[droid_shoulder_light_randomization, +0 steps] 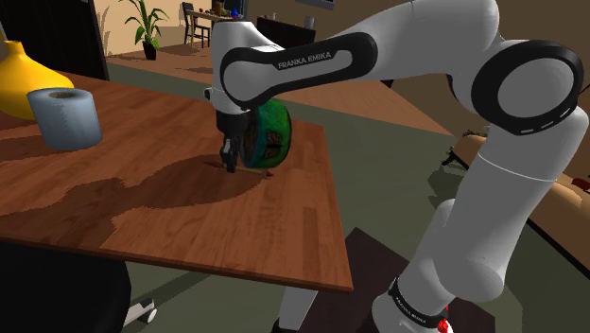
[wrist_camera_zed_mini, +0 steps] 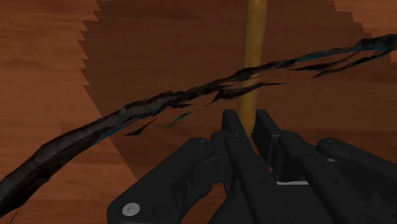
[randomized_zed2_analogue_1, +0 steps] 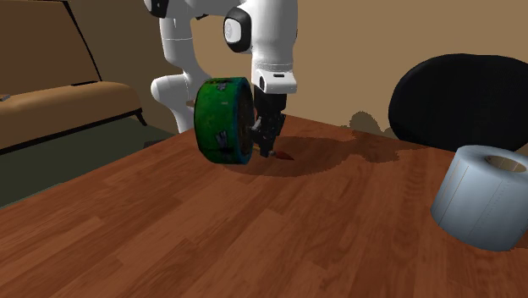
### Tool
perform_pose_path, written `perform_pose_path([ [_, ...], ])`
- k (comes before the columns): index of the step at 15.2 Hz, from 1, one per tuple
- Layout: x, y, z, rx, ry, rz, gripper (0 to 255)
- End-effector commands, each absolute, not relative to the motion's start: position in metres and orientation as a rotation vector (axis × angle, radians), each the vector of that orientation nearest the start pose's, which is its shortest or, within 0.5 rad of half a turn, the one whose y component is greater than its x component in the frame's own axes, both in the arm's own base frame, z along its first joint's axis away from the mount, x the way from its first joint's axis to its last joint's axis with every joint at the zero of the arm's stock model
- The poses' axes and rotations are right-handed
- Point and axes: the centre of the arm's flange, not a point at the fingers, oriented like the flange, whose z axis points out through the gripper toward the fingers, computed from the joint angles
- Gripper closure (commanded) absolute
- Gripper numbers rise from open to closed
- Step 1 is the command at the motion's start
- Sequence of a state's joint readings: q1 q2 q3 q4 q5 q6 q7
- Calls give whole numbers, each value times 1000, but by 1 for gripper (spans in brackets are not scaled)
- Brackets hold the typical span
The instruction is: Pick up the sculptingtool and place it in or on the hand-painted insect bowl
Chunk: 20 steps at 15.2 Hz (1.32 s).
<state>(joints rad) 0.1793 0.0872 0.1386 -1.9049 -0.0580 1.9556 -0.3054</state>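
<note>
Spanning most of the shoulder view, one brown wooden desk [droid_shoulder_light_randomization: 189, 222] carried the things. One white arm [droid_shoulder_light_randomization: 515, 104] reached over it from the stand. One green painted bowl [randomized_zed2_analogue_1: 220, 118] stood tipped up on its edge near the desk's far side, and one pale paper roll [droid_shoulder_light_randomization: 66, 118] sat well apart from it beside one yellow object [droid_shoulder_light_randomization: 21, 80]. The single black end effector [wrist_camera_zed_mini: 249, 127] was down just beside the bowl, its two fingers [wrist_camera_zed_mini: 232, 127] drawn nearly together and clasping the tan shaft of the one sculpting tool [wrist_camera_zed_mini: 254, 38], which lay low at the desk surface, its red tip poking out next to the bowl.
</note>
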Motion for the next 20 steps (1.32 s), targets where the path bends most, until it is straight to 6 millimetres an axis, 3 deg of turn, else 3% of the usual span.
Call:
perform_pose_path([
  [1, 552, 173, 443, -3021, -1004, 72, 255],
  [3, 550, 171, 446, -3021, -1004, 72, 255],
  [20, 550, 171, 536, -3021, -1005, 72, 255],
])
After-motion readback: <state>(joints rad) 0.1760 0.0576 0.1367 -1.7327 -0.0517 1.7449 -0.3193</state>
